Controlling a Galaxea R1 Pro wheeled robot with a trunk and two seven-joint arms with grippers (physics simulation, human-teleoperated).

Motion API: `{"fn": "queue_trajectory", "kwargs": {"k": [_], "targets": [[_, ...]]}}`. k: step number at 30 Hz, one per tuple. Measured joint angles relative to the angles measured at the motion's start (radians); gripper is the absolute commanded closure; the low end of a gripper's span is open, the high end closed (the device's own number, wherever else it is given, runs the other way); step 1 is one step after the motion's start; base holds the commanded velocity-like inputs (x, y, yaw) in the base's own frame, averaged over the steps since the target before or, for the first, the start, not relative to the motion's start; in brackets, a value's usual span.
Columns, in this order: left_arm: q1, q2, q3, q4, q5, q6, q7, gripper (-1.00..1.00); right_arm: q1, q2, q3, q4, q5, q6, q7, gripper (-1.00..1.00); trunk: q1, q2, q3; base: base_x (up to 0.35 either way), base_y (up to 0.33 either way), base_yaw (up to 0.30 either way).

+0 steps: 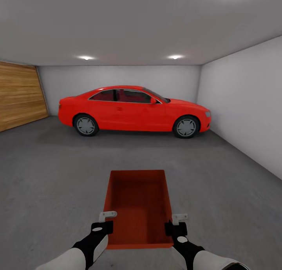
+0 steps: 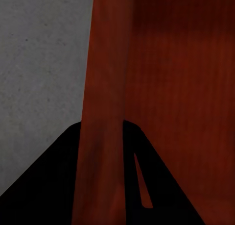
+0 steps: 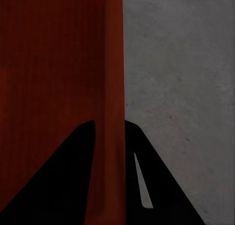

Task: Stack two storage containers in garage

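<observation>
One orange-red storage container (image 1: 139, 207) sits lengthwise in front of me in the garage, open top up, its ribbed bottom bare. My left gripper (image 1: 106, 219) is shut on its left wall and my right gripper (image 1: 177, 221) on its right wall, both near the near end. In the left wrist view the container's thin wall (image 2: 103, 87) runs between the dark fingers (image 2: 54, 186). The right wrist view shows the other wall (image 3: 110, 78) pinched the same way. Dark grey concrete floor (image 1: 51, 176) lies beneath; I cannot tell whether the bin touches it. The second container is out of view.
A red car (image 1: 133, 111) is parked sideways at the far end. A wood-plank door (image 1: 19, 95) fills the left wall and a pale grey wall (image 1: 243, 101) runs along the right. Concrete floor stretches between me and the car.
</observation>
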Motion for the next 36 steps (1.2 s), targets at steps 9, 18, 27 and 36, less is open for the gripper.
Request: {"fn": "queue_trajectory", "kwargs": {"k": [9,18,27,36], "targets": [[0.0,0.0,0.0,0.0,0.001,0.0,0.0,1.0,0.0,0.0,0.0,0.0,0.001,0.0,-0.001,1.0,0.0,0.0,0.0,0.322,0.0,0.0],[0.0,0.0,0.001,0.0,-0.001,0.0,0.0,1.0,0.0,0.0,0.0,0.0,0.0,0.0,0.0,1.0,0.0,0.0,0.0,0.322,0.0,0.0],[0.0,0.0,0.002,0.001,-0.001,0.0,-0.001,1.0,0.0,0.0,0.002,0.0,-0.002,0.001,0.0,1.0,0.0,0.0,0.0,0.322,0.0,0.0],[0.0,0.0,0.003,0.003,-0.001,0.0,-0.002,1.0,0.0,0.0,0.003,0.0,-0.003,0.004,0.0,1.0,0.0,0.0,0.0,0.322,0.0,0.0]]}}
